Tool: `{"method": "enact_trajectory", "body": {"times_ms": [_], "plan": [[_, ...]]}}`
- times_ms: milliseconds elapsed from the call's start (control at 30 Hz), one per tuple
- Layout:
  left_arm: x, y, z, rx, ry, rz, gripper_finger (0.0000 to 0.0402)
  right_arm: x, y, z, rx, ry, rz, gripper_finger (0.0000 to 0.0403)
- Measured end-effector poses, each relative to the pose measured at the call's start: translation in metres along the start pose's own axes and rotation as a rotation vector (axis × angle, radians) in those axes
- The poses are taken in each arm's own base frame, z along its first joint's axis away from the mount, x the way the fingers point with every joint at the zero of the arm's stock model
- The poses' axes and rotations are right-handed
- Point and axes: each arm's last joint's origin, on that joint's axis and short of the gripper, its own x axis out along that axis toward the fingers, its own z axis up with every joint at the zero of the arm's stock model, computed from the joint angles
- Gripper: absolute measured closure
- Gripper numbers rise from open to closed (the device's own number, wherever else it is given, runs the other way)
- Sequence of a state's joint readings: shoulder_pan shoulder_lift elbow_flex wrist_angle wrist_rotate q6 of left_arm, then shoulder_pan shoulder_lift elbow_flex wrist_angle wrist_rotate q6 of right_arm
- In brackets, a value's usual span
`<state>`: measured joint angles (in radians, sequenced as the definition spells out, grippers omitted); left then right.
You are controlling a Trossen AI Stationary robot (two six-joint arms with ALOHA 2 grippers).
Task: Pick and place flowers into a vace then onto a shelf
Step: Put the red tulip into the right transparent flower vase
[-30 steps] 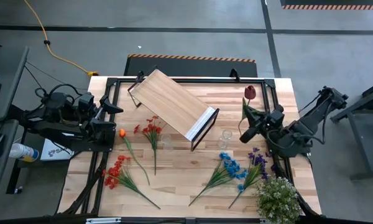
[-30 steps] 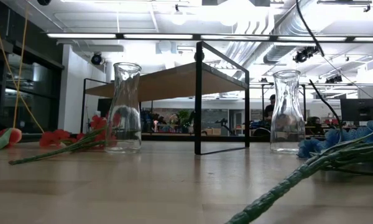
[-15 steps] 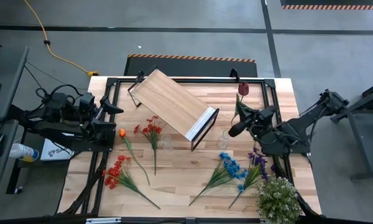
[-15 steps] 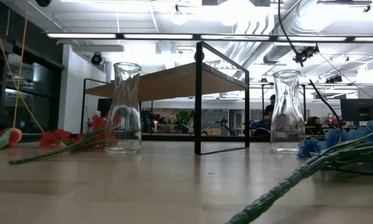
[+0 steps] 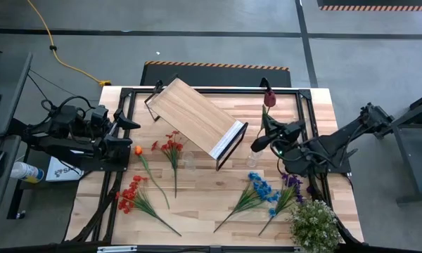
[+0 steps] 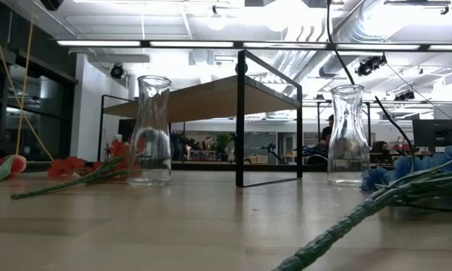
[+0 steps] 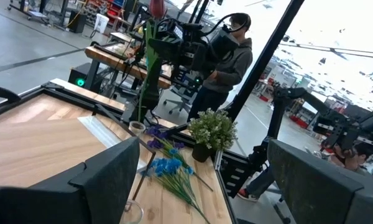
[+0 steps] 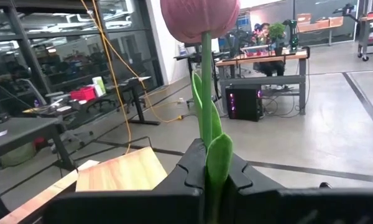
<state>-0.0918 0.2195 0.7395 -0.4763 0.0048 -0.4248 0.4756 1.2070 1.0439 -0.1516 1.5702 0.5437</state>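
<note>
My right gripper (image 5: 257,145) is shut on a dark red flower (image 5: 269,98) and holds it upright above the table, close over a clear glass vase (image 5: 253,160). In the low view its thin lower stem (image 6: 339,45) hangs near that vase's mouth (image 6: 347,87). A second glass vase (image 5: 188,160) stands left of the shelf's near corner. The shelf (image 5: 197,119), a light-wood board on a black frame, stands at the far middle. My left gripper (image 5: 130,128) waits open at the table's left edge, holding nothing. Red, blue and purple sprays and an orange tulip (image 5: 138,150) lie flat on the table. My right gripper pinches the flower's green stem (image 8: 206,146) between its two fingers, below the bloom and where a leaf (image 8: 219,155) grows out. The fingers reach in level and lie across the stem. The flower stands upright and clear of the table, its lower stem hanging below the fingers.
A bushy pale green plant (image 5: 314,223) stands at the near right corner. Blue (image 5: 260,188) and purple (image 5: 290,179) sprays lie near the right vase, red sprays (image 5: 172,146) (image 5: 130,193) on the left. A person (image 7: 227,56) stands beyond the table.
My right gripper has carried the dark red flower toward the table's left edge, closer to the right vase, sinking a little. The flower has stayed upright in the hold, and its hanging stem has swung over toward the vase's mouth.
</note>
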Motion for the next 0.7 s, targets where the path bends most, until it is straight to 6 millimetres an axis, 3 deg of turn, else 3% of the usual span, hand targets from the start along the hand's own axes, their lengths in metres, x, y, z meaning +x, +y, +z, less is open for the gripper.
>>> {"method": "enact_trajectory", "body": {"times_ms": [700], "plan": [[0.0, 0.0, 0.0, 0.0, 0.001, -0.003, 0.0016, 0.005, 0.009, -0.015, -0.025, -0.005, -0.02, 0.0397]]}}
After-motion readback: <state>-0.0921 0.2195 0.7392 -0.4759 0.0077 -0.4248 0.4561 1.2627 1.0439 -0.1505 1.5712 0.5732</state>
